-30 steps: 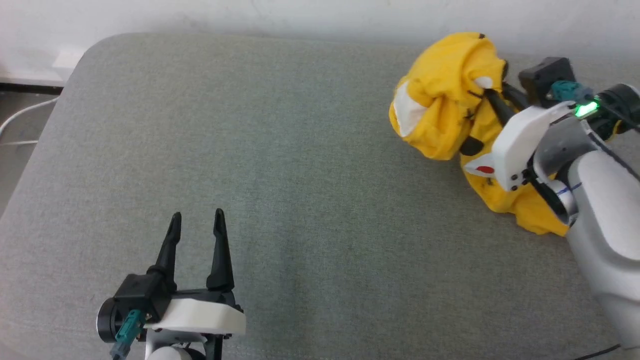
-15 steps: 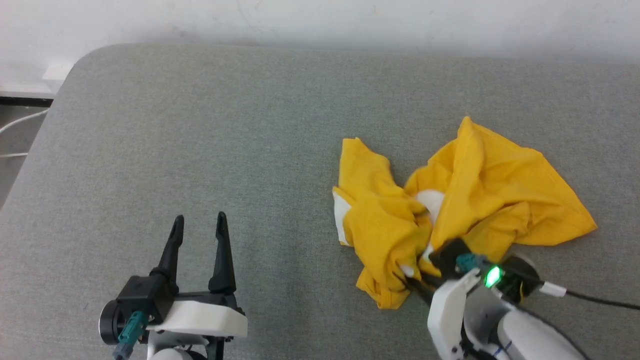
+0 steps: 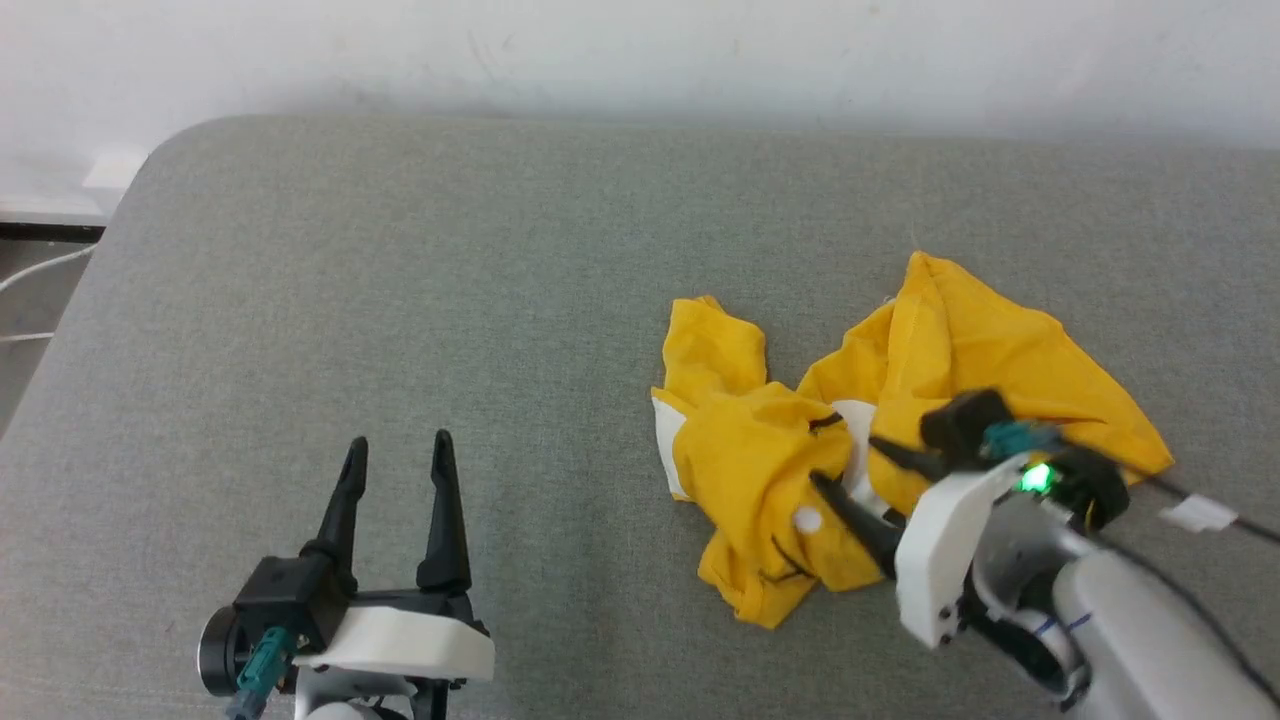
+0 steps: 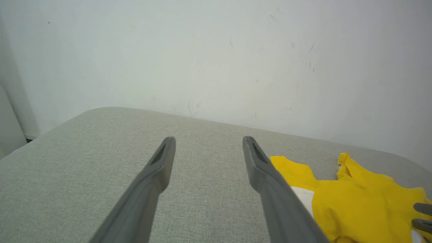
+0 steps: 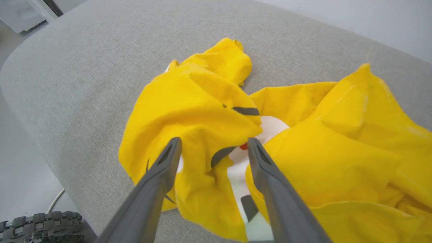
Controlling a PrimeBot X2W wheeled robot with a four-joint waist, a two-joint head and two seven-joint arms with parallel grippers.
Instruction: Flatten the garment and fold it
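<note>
The garment (image 3: 740, 460) is a bright yellow T-shirt with white patches and black line marks, lying crumpled in a heap right of centre on the grey padded surface (image 3: 500, 300). My right gripper (image 3: 845, 462) hovers just over the heap's near side, open, with nothing between its fingers. From the right wrist, the right gripper (image 5: 213, 141) straddles a fold of the garment (image 5: 189, 111) beside a white patch and a red dot. My left gripper (image 3: 398, 442) stands open and empty at the lower left, well apart from the cloth. The left gripper (image 4: 209, 140) faces the wall, with the garment (image 4: 357, 199) to its right.
A white wall (image 3: 640, 50) runs along the far edge of the padded surface. Off its rounded left corner are floor and a white cable (image 3: 40, 265). In the right wrist view a black ribbed part (image 5: 40, 222) lies below the surface edge. Bare grey surface spans the left half.
The right gripper carried the bunched garment from the far right to the surface's middle right, laid it down spread wider, then opened and rose off it. The camera shifted slightly; the left arm stayed put.
</note>
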